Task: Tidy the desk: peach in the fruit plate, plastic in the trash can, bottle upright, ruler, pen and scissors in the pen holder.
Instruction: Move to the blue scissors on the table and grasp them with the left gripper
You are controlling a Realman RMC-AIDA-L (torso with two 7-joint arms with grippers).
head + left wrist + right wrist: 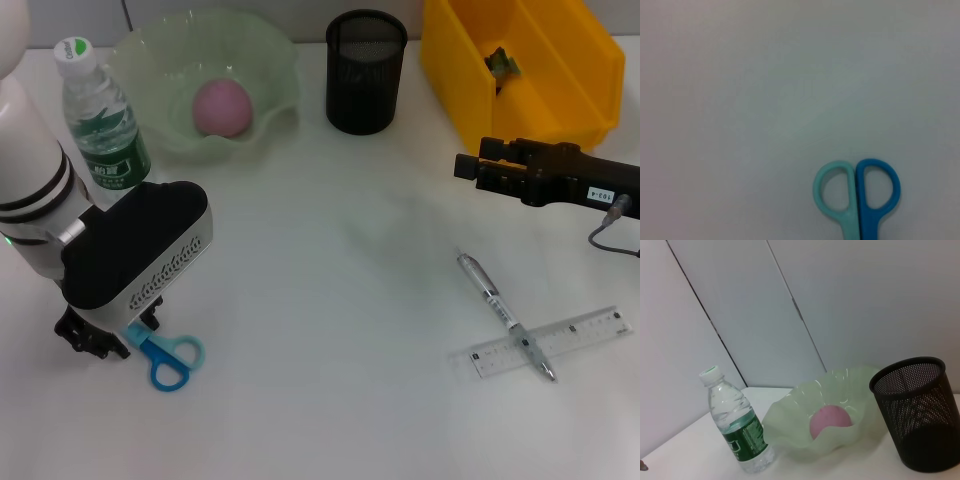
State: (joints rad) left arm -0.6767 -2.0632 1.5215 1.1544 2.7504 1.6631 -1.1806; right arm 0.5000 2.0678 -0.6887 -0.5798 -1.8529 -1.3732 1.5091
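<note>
Left gripper (95,338) is down low on the white desk (330,300), at the near left side, right at the blue and light-blue plastic scissors (168,358). Its black fingers are by the blade end of the scissors, and they are partly open. The two round handle loops stick out toward the middle of the desk and lie flat. In the left wrist view the two loops (857,192) sit side by side, touching, one light blue and one dark blue.

The right gripper (475,168) hangs over the right side of the desk, in front of the yellow plastic bin (520,75). It is partly open.

The pink round peach (221,107) sits inside the pale green wavy plate (205,80). The clear water bottle with a green label (100,115) stands upright just beside the plate. The black mesh pen holder (366,72) stands between the plate and the bin. The silver pen (503,312) lies across the clear plastic ruler (580,335), near the right edge.
</note>
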